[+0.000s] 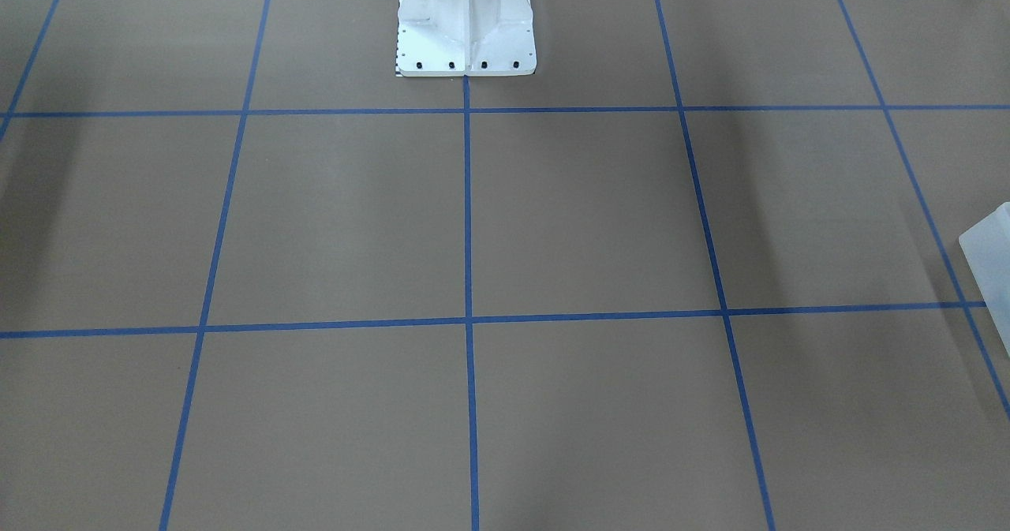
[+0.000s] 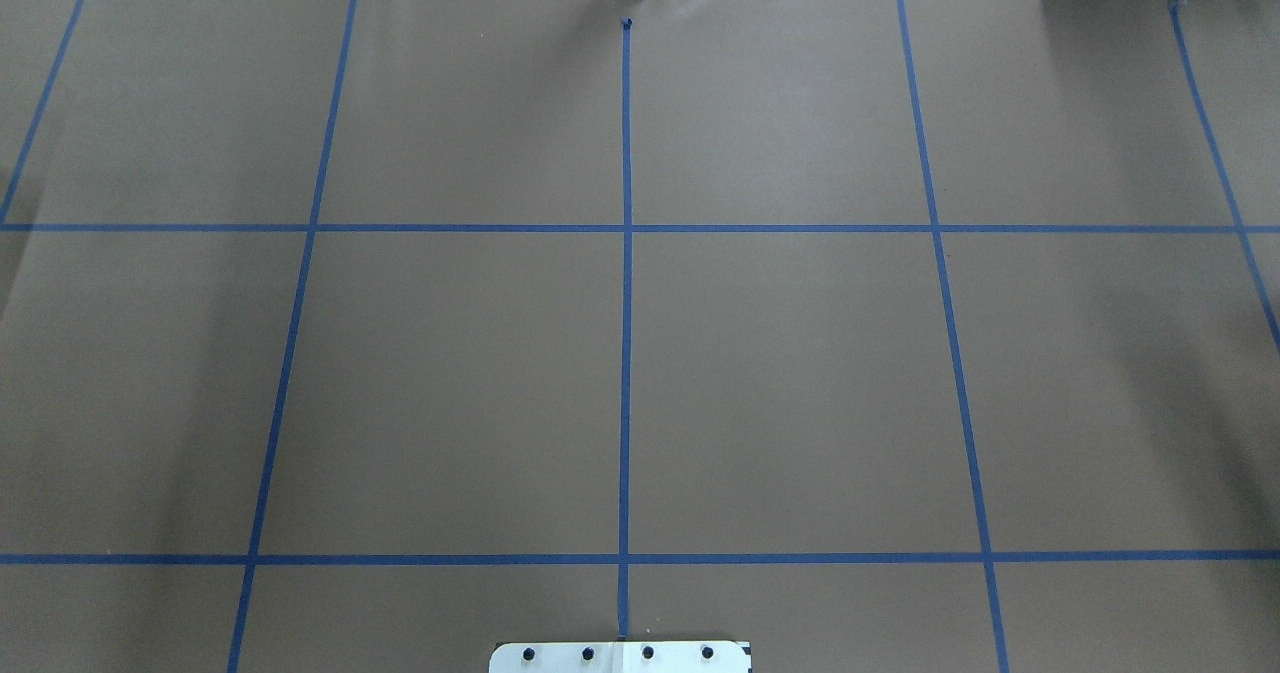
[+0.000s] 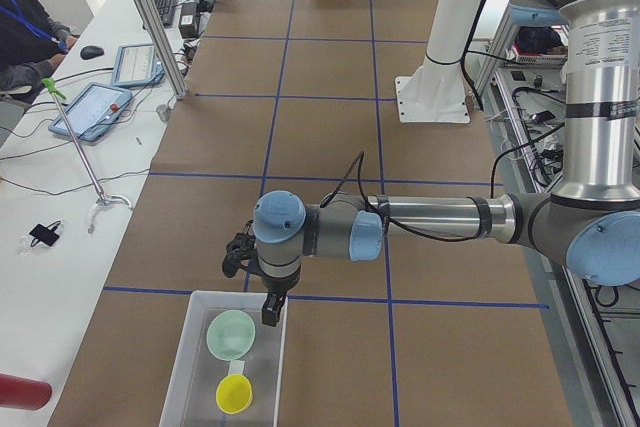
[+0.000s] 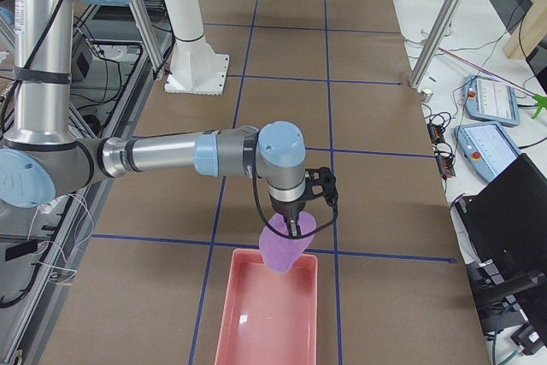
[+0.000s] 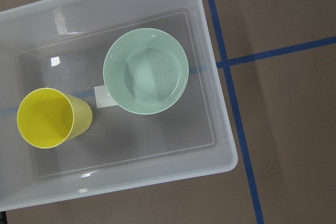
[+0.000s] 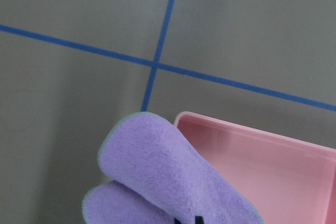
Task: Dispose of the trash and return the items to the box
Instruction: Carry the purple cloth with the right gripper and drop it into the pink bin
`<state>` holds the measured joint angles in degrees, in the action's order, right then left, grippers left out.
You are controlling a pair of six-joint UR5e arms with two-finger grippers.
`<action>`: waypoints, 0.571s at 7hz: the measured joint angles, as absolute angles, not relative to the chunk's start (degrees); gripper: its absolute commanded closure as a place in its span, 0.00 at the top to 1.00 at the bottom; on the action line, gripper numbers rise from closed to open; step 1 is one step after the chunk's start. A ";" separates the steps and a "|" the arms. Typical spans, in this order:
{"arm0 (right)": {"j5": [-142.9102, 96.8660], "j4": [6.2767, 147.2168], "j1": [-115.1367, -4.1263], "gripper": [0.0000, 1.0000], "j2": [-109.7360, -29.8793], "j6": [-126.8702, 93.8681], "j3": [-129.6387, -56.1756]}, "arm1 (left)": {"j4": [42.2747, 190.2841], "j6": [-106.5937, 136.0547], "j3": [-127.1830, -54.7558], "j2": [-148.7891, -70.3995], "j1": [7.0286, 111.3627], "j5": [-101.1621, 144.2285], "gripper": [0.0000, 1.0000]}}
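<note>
Brown-papered table (image 4: 376, 108): the right gripper (image 4: 291, 226), jaws clamped on a purple cloth (image 4: 284, 250), hangs over the pink bin (image 4: 265, 322) edge, a release inside seemingly next, while the left gripper (image 3: 271, 315), jaws unreadable, hovers above the clear box (image 5: 220, 145) holding bowl (image 5: 146, 71) and cup (image 5: 47, 118).

A: Overhead and front-facing?
B: High up, looking steeply down on the table (image 2: 780, 383) from opposite sides, sharing the white post's foot plate.
A: Side views?
B: At opposite table ends, looking along it.
A: Wrists?
B: Close, facing down: clear box (image 5: 223, 153); pink bin (image 6: 273, 166) under purple cloth (image 6: 157, 171). Each shared with a side view.
</note>
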<state>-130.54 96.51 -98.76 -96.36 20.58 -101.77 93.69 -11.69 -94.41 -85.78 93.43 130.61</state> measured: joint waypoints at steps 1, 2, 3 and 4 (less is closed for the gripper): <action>-130.42 96.34 -100.37 0.00 -96.06 25.87 -96.64 | 93.71 -11.69 -94.44 -85.78 93.40 130.60 0.98; -130.16 95.16 -101.52 0.23 -97.52 29.38 -93.59 | 93.75 -11.71 -94.47 -85.78 93.37 130.61 0.98; -129.97 91.18 -101.98 0.99 -100.34 30.58 -91.36 | 93.77 -11.75 -94.46 -85.78 93.36 130.60 0.98; -130.00 84.12 -102.14 1.00 -102.72 30.63 -88.07 | 93.80 -11.77 -94.43 -85.78 93.35 130.60 0.98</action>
<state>-130.00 84.12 -102.14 -102.72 30.63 -88.07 93.80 -11.77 -94.43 -85.78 93.35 130.60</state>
